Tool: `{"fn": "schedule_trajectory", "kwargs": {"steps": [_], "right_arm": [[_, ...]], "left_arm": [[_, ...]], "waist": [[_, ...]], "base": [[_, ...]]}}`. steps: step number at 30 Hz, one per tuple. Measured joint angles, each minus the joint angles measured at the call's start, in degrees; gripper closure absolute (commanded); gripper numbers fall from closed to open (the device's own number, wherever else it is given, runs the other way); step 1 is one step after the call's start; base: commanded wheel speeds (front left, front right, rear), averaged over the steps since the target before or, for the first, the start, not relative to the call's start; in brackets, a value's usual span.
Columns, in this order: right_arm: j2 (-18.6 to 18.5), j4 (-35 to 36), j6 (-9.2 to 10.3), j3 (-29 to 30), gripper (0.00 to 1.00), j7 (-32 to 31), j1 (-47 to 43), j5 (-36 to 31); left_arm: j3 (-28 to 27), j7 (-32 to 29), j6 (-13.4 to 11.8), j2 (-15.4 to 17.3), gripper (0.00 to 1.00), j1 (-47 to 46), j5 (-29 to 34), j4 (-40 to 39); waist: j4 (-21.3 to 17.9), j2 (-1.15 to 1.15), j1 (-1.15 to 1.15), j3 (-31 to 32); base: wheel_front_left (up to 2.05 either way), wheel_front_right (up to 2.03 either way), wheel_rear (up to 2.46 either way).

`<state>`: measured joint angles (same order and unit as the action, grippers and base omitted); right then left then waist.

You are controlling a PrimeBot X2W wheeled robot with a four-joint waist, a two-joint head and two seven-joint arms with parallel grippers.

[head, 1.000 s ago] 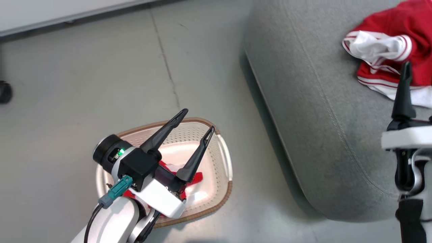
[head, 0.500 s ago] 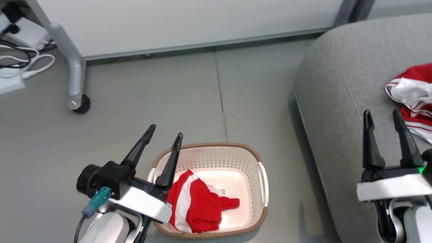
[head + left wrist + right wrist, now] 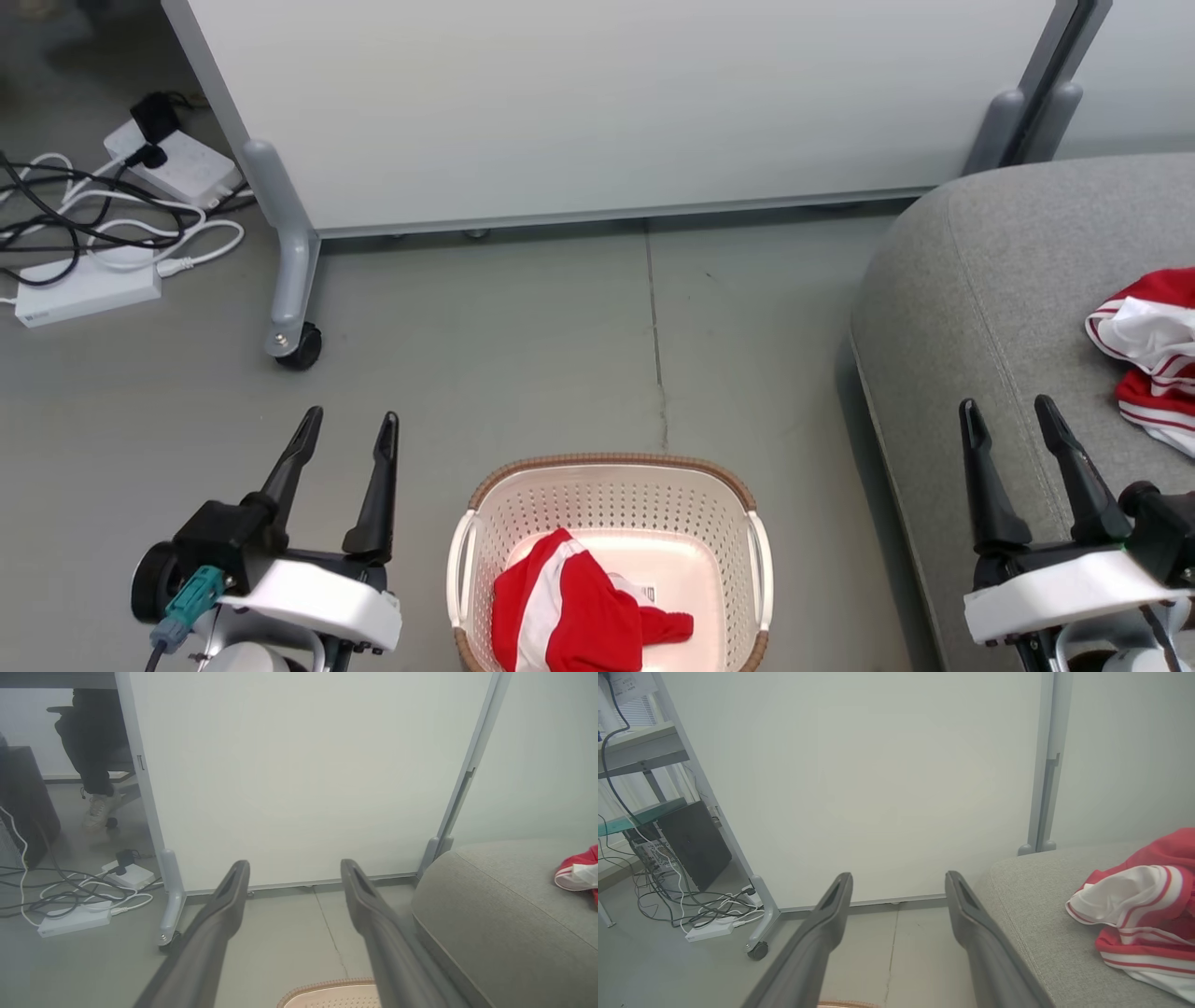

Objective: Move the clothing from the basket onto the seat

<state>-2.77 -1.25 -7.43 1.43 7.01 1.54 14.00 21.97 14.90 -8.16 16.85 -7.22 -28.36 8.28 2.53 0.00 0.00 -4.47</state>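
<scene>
A cream basket (image 3: 611, 490) with a brown rim stands on the floor at the bottom centre of the head view; its rim (image 3: 327, 991) peeks into the left wrist view. Red clothing with white stripes (image 3: 574, 616) lies inside it. Another red-and-white garment (image 3: 1148, 359) (image 3: 1143, 914) (image 3: 579, 875) rests on the grey seat (image 3: 990, 308) (image 3: 1041, 914) (image 3: 490, 905) at the right. My left gripper (image 3: 347, 425) (image 3: 294, 870) hangs open to the left of the basket, nothing between its fingers. Over the seat's front edge my right gripper (image 3: 1008, 411) (image 3: 899, 882) is open and empty.
A white partition panel (image 3: 607, 103) on a wheeled grey foot (image 3: 289, 317) stands behind the basket. Cables and power strips (image 3: 89, 233) lie on the floor at the far left. A person's leg and shoe (image 3: 96, 802) show beyond the panel. Bare grey floor (image 3: 560, 355) lies between panel and basket.
The head camera has swung left and tilted up, bringing the panel and cables into sight. My left gripper has come off the basket to its left side; the right gripper now stands upright, both fingers showing.
</scene>
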Motion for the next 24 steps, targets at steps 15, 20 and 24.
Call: {"fn": "schedule_trajectory", "kwargs": {"steps": [15,20,24], "right_arm": [[0.0,0.2,0.0,0.5,0.0,-2.2,-4.7,-0.5],[0.0,0.5,0.0,0.9,0.0,-2.8,-5.4,-1.1],[0.0,0.7,0.0,0.9,0.0,-3.3,-5.6,-1.8]], "left_arm": [[-5.6,0.0,-0.5,-0.8,0.0,5.7,0.8,0.8],[-6.4,0.0,-0.4,-1.3,0.0,7.0,1.6,1.0],[-6.5,0.0,0.0,-1.4,0.0,7.2,2.3,1.7]], "waist": [[0.4,0.0,0.0,4.7],[0.7,0.0,0.0,5.3],[1.0,0.0,0.0,5.6]], "base": [[0.0,0.0,0.0],[0.0,0.0,0.0],[0.0,0.0,0.0]]}}
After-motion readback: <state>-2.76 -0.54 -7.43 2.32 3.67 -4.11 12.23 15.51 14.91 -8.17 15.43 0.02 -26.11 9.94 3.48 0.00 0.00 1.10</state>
